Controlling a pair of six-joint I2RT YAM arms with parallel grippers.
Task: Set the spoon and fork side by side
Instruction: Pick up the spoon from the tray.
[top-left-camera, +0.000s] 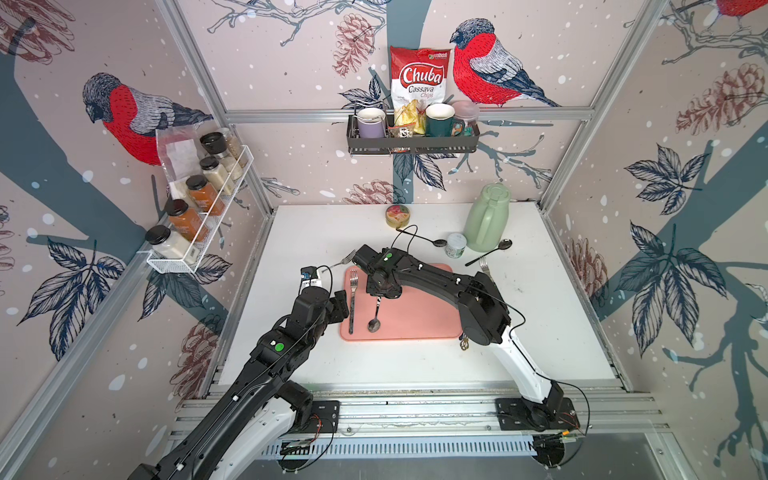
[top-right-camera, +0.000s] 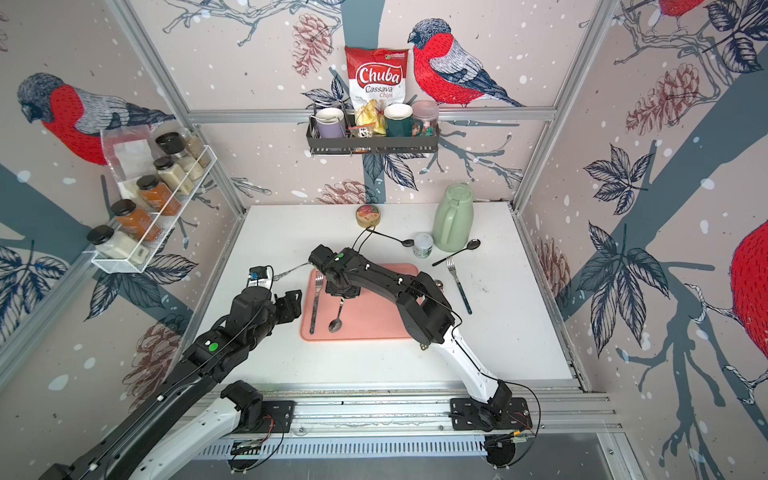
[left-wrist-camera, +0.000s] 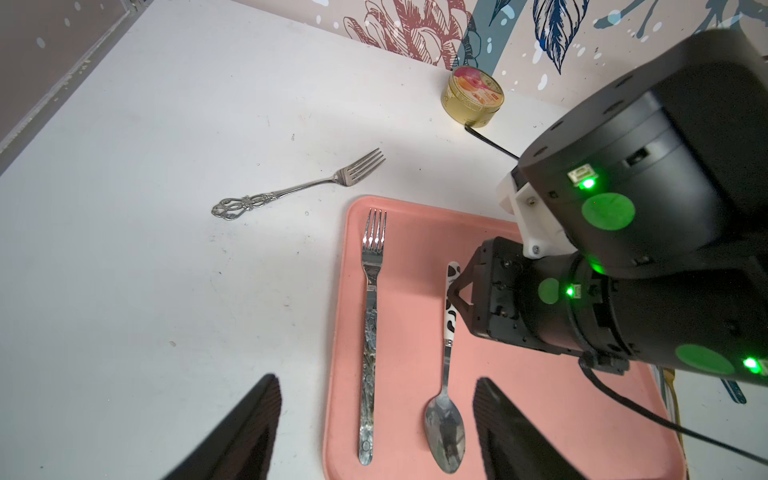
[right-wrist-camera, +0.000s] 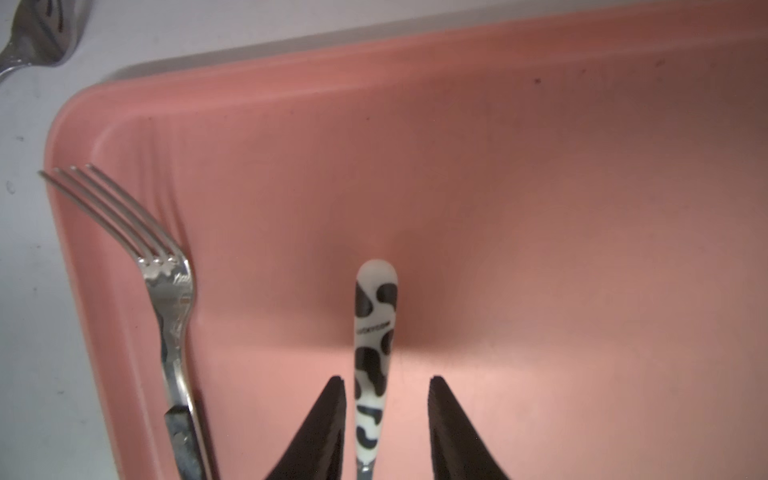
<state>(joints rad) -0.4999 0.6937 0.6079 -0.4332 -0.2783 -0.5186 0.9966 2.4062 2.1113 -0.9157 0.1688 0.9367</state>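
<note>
Left hand (top-left-camera: 340, 305): just off the left edge of the pink tray (top-left-camera: 415, 328), above the tabletop (top-left-camera: 291, 232). Jaws wide apart, nothing in them.

Ornate silver fork (left-wrist-camera: 291, 191): on the tabletop past the tray's far-left corner, lying at a slant, not touching the tray.

Fork (left-wrist-camera: 370, 332): flat in the tray along its left rim, tines toward the tray's far edge.

Spoon (left-wrist-camera: 446, 374): flat in the tray just right of the fork, parallel to it with a gap between them. Its bowl points to the tray's near edge and its cow-patterned handle to the far edge, so it faces opposite the fork.

Right hand (right-wrist-camera: 386, 378): over the tray's far-left part, low over the spoon handle. Jaws part-way open and straddling the handle, which sits close to one finger with clear tray showing before the other. No grip.

Gold tin (top-left-camera: 398, 216): on the tabletop well behind the tray.

Black spoon (top-left-camera: 424, 240), small jar (top-left-camera: 456, 245), green jug (top-left-camera: 486, 218), second black spoon (top-left-camera: 490, 251): behind the tray's far-right corner.

Blue-handled fork (top-right-camera: 457, 282): on the tabletop right of the tray.
</note>
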